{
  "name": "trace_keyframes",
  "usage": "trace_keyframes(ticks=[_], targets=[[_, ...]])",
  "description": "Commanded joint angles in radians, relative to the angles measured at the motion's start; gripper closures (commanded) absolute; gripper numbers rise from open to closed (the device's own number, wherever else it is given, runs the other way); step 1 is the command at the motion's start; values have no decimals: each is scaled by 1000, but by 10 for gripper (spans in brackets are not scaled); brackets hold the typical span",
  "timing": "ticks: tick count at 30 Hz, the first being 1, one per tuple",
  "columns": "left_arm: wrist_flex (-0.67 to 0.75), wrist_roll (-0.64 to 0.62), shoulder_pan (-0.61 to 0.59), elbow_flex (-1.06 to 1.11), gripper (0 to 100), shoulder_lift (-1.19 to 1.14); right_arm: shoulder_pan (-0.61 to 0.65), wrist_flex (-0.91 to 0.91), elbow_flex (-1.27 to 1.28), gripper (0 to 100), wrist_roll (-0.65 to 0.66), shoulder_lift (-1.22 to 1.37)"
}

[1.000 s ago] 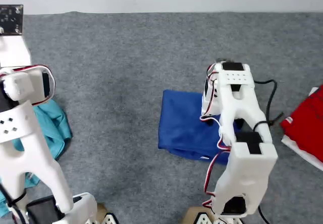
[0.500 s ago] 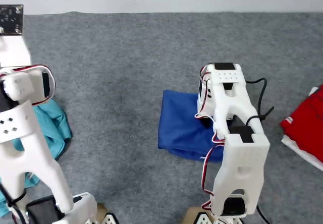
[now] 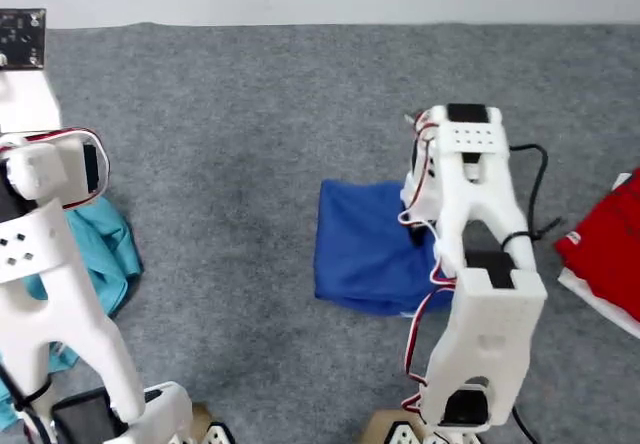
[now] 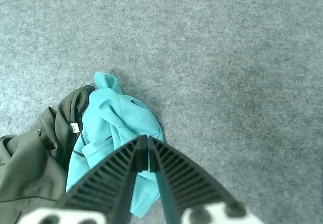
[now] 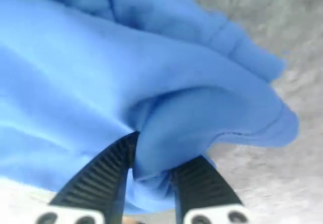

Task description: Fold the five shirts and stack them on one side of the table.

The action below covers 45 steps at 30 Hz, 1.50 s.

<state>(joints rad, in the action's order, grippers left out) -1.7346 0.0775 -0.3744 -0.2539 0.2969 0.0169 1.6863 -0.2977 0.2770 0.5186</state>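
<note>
A blue shirt (image 3: 360, 249) lies partly folded at the table's middle. My right arm (image 3: 470, 194) stands over its right edge. In the right wrist view my right gripper (image 5: 154, 166) is shut on a bunched fold of the blue shirt (image 5: 151, 82). A crumpled teal shirt (image 3: 108, 249) lies at the left edge beside my left arm (image 3: 40, 254). In the left wrist view my left gripper (image 4: 147, 151) is shut, holding nothing, above the teal shirt (image 4: 113, 125) and a dark olive shirt (image 4: 30, 158).
A red shirt (image 3: 612, 239) lies on a white one (image 3: 590, 292) at the right edge. The white part with a dark board (image 3: 22, 39) at the back left is my left arm's wrist camera. Bare grey carpet (image 3: 250, 94) covers the far half of the table.
My right arm swung a little left, then back right and slightly farther away, and its gripper closed on the blue shirt's edge. The left arm kept still.
</note>
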Motion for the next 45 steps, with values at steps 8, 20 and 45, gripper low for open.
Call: trace_keyframes(ticks=[8,20,45], targets=[[-18,-5,-8,-4,978,37,-108,-222,-78,988,689,-85],[-18,-2,-8,-4,978,32,-25,-432,-98,988,1013,-58],[-18,-3,-8,-4,978,29,-81,-282,-279,692,258,-84]])
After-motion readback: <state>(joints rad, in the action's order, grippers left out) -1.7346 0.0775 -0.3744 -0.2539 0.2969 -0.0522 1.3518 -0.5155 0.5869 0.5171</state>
